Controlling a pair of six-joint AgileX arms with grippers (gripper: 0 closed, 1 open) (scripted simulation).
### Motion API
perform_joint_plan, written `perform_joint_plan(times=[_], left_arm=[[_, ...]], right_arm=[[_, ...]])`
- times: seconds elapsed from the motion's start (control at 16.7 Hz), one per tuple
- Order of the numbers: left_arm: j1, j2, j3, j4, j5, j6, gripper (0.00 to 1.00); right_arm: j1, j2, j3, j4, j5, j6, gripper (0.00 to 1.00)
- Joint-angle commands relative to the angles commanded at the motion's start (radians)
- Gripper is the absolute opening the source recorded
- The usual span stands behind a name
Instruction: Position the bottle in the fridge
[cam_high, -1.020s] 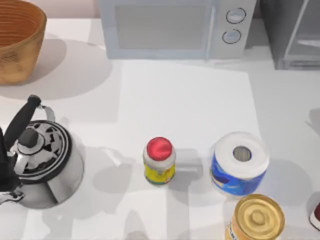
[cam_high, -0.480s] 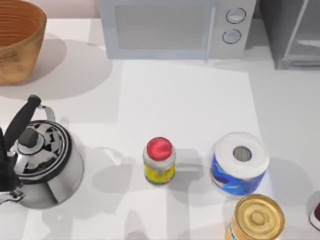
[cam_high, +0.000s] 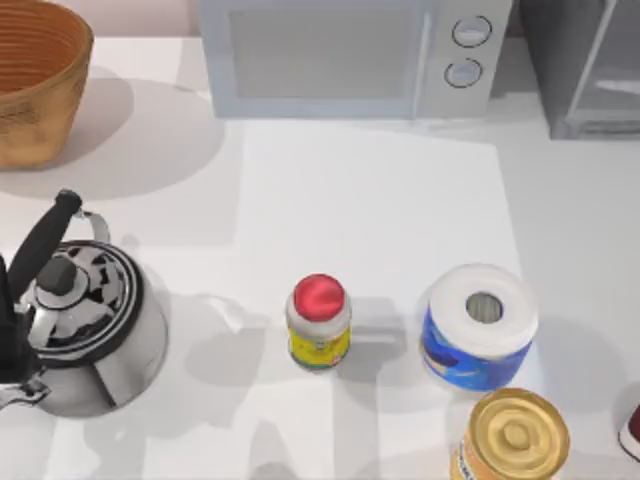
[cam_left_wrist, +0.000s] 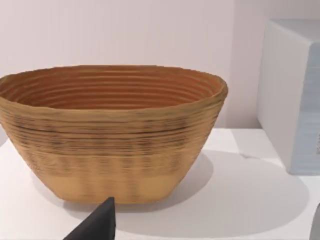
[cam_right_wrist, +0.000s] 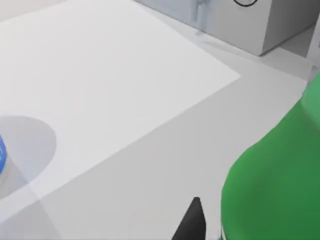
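Top view overhead, wrist views low, both showing microwave (cam_high: 345, 55)

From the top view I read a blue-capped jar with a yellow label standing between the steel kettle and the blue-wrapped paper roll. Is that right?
Not quite: the cap is red, not blue. The top view shows the red-capped jar with a yellow label standing between the steel kettle and the blue-wrapped paper roll, as you said.

Bright, even light — soft shadows on table (cam_high: 380, 200) — no glare.
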Motion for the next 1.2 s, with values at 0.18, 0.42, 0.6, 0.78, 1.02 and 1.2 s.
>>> perform_joint_plan(times=[0.18,0.42,0.6,0.78,1.02,1.2], left_arm=[[0.0,0.0,0.0,0.0,0.0,0.0,1.0],[0.0,0.0,0.0,0.0,0.0,0.0,1.0],[0.0,0.0,0.0,0.0,0.0,0.0,1.0],[0.0,0.0,0.0,0.0,0.0,0.0,1.0],[0.0,0.0,0.0,0.0,0.0,0.0,1.0],[0.0,0.0,0.0,0.0,0.0,0.0,1.0]], right_arm=[[0.02,-0.096,-0.043,0.007,0.066,0.076,0.01],[0.096,-0.371,-0.153,0.028,0.246,0.262,0.01],[0.186,-0.684,-0.264,0.051,0.444,0.438,0.01],[0.295,-1.044,-0.392,0.071,0.674,0.619,0.01],[0.444,-1.428,-0.568,0.087,0.968,0.833,0.01],[0.532,-1.608,-0.677,0.09,1.133,0.95,0.01]])
